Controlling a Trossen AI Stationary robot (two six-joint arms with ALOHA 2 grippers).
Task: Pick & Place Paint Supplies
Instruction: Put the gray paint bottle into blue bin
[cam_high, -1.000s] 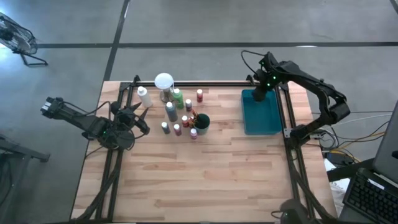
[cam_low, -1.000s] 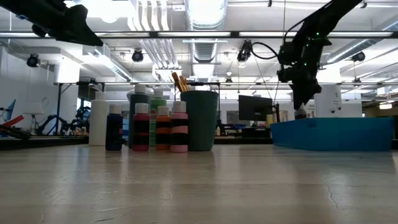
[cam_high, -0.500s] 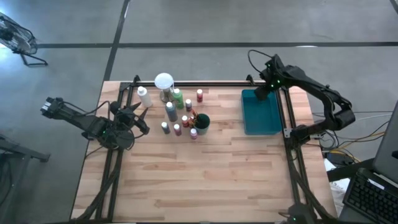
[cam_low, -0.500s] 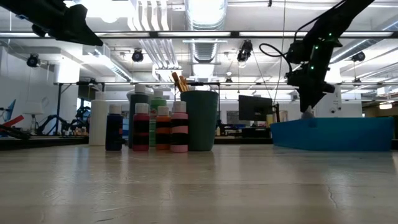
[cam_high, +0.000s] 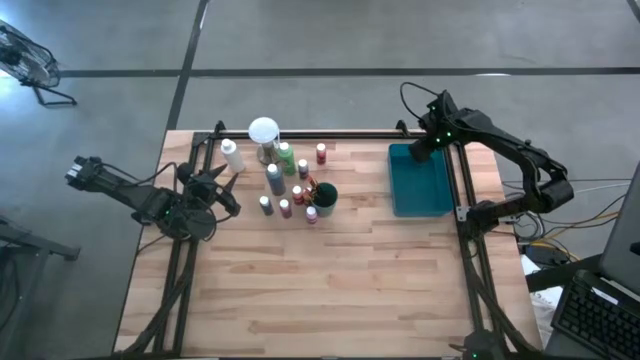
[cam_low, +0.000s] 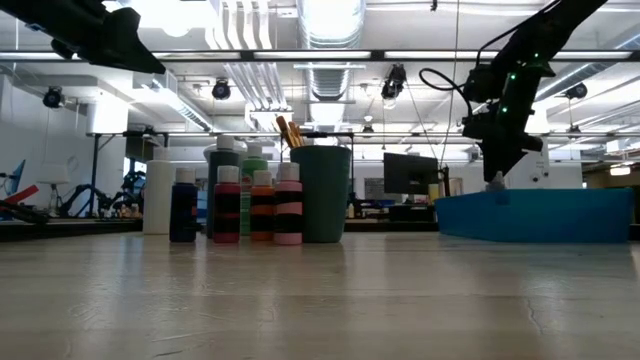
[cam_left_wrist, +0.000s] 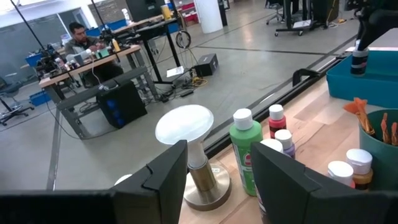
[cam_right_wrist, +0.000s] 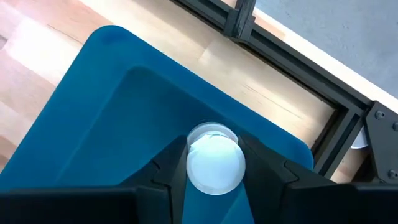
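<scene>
Over the teal tray's (cam_right_wrist: 93, 106) far corner, right fingers (cam_right_wrist: 171, 168) pinch a white-capped bottle (cam_right_wrist: 214, 163); left fingers (cam_left_wrist: 168, 177) gape empty.

I am finding no text, brand, number or sign that I can read in any view. The banded labels on the paint bottles (cam_low: 252, 205) are showing only blocks of colour, and the teal tray (cam_high: 420, 185) is showing no marking.
</scene>
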